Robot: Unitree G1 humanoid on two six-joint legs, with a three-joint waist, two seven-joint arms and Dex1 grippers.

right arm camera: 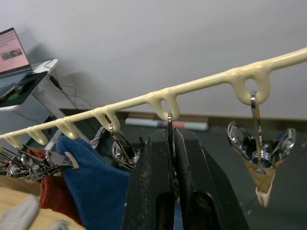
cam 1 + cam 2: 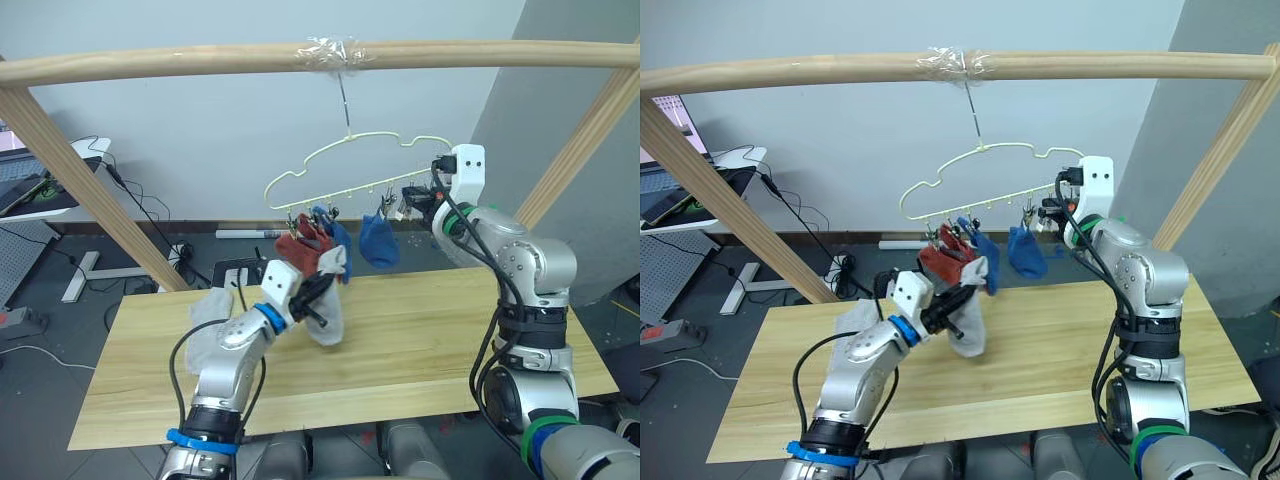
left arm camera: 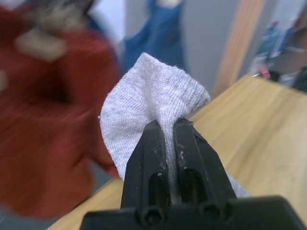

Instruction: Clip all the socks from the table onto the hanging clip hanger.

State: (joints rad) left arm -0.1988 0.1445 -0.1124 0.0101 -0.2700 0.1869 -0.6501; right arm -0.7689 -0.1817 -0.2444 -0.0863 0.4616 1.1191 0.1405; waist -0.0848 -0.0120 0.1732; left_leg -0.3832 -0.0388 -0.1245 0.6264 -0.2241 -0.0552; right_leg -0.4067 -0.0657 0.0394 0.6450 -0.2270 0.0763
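The pale yellow-green clip hanger (image 2: 352,150) hangs by its hook from the wooden pole. Two rust red socks (image 2: 300,244) and two blue socks (image 2: 378,241) are clipped along its bar. My left gripper (image 2: 318,290) is shut on a light grey sock (image 2: 331,312), holding it above the table (image 2: 450,330) just below the red socks. In the left wrist view the grey sock (image 3: 148,100) bulges over the closed fingertips. A second grey sock (image 2: 207,322) lies on the table by my left forearm. My right gripper (image 1: 171,136) is shut on a metal clip near the bar's right end; a free clip (image 1: 260,163) hangs beside it.
A round wooden pole frame (image 2: 200,62) spans overhead, with slanted posts at the left (image 2: 90,190) and right (image 2: 585,140). A laptop on a stand (image 2: 35,185) and cables on the floor lie beyond the table's far left.
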